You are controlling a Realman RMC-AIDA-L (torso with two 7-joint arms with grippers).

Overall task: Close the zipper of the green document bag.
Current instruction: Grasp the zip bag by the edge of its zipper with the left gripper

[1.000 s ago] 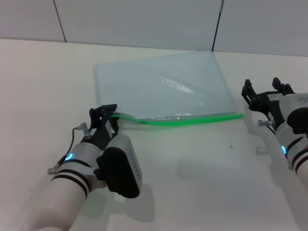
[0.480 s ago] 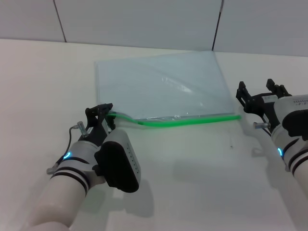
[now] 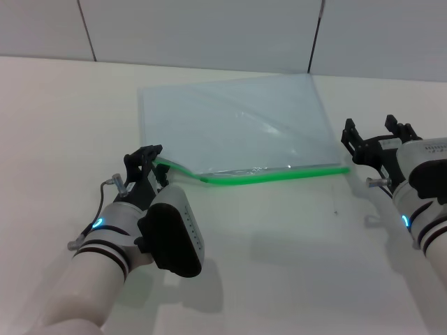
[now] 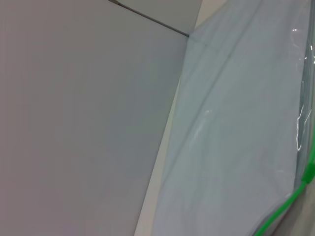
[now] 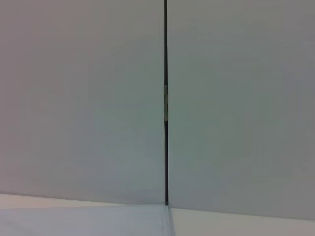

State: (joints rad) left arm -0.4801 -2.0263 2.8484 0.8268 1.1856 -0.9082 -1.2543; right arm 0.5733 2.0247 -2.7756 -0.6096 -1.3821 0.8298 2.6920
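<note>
The green document bag lies flat on the white table, and its pale translucent sheet also fills the left wrist view. Its zipper is the bright green strip along the near edge, seen too in the left wrist view. My left gripper is at the strip's left end, partly open and opening, and that end is lifted off the table and bends toward the fingers. The slider is hidden. My right gripper stands open just right of the bag's near right corner, apart from it.
The white table stretches in front of the bag. A grey panelled wall with dark seams runs close behind the bag's far edge; one seam fills the right wrist view.
My left gripper has shifted left, drawing the zipper's left end with it. My right gripper moved left toward the bag's right corner, then stopped.
</note>
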